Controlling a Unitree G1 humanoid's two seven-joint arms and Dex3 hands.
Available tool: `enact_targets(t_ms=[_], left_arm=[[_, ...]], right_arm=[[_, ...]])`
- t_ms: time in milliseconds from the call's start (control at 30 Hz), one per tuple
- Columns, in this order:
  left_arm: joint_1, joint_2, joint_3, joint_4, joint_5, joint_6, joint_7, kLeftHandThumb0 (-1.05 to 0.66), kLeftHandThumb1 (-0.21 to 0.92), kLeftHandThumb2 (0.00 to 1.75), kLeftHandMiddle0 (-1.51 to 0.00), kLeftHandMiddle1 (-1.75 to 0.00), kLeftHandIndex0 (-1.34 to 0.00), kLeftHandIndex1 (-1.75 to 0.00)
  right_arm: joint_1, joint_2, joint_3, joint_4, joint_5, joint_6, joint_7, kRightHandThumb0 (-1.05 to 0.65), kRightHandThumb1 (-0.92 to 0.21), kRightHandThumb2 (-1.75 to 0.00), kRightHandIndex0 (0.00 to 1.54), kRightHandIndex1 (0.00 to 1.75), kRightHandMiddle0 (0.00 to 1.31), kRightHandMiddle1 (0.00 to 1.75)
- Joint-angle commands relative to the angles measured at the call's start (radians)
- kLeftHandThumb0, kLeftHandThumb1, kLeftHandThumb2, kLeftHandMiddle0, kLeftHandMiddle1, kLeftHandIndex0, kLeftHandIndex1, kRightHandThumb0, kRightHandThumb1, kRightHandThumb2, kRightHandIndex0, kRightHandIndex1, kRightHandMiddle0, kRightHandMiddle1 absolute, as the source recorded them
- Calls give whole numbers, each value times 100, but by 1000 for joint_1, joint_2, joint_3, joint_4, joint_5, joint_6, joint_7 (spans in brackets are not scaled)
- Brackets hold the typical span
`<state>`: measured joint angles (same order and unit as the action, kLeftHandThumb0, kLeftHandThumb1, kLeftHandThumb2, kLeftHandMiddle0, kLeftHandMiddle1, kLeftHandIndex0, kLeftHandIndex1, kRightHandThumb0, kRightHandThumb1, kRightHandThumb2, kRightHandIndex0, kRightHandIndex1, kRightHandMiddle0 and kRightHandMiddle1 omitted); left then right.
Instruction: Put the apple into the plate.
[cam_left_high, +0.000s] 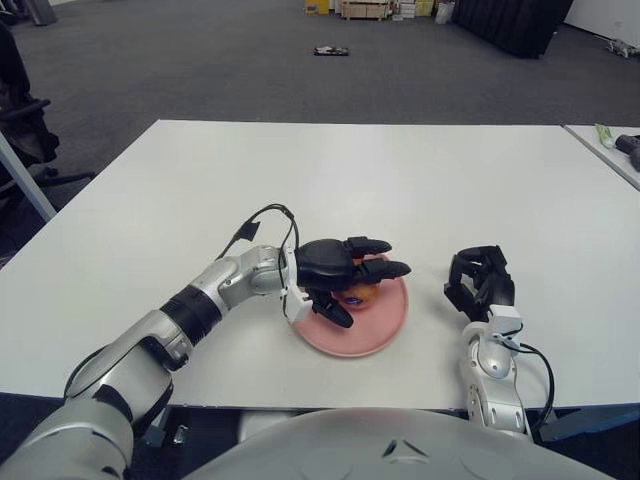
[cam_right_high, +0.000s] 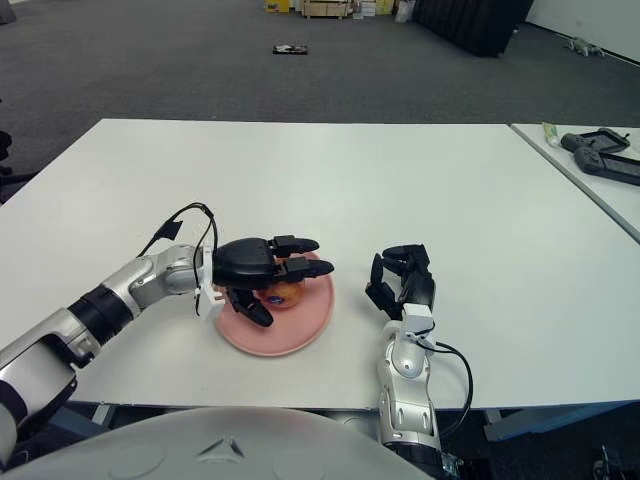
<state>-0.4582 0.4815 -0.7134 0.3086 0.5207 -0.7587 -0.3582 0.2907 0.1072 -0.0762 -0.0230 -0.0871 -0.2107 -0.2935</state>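
- One apple (cam_left_high: 359, 293) lies in the pink plate (cam_left_high: 385, 325), directly beneath the left robot hand (cam_left_high: 340, 275).
- Left robot hand hovers over the plate's left half with its fingers (cam_left_high: 385, 268) stretched out and released, gripping nothing.
- Right robot hand (cam_left_high: 480, 283) shows to the right of the plate, apart from it, above the white tabletop (cam_left_high: 400, 180), fingers curled and empty.

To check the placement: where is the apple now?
The apple lies in the pink plate at the table's near centre, under the left hand's opened fingers.
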Motion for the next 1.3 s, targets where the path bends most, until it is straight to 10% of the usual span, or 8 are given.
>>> enact_targets(t_ms=[0, 867, 1267], left_arm=[[23, 47, 25, -18, -46, 74, -125, -105, 92, 60, 0, 0, 0, 0], [351, 98, 465, -522, -552, 582, -264, -101, 92, 37, 0, 0, 0, 0], [518, -104, 620, -262, -523, 342, -1, -105, 92, 80, 0, 0, 0, 0]], right_arm=[[-24, 4, 1, -6, -2, 9, 2, -38, -67, -87, 57, 136, 34, 175], [-27, -5, -1, 7, -10, 3, 16, -38, -66, -88, 58, 136, 35, 175], [-30, -7, -7, 19, 3, -16, 26, -38, -66, -89, 58, 136, 35, 175]])
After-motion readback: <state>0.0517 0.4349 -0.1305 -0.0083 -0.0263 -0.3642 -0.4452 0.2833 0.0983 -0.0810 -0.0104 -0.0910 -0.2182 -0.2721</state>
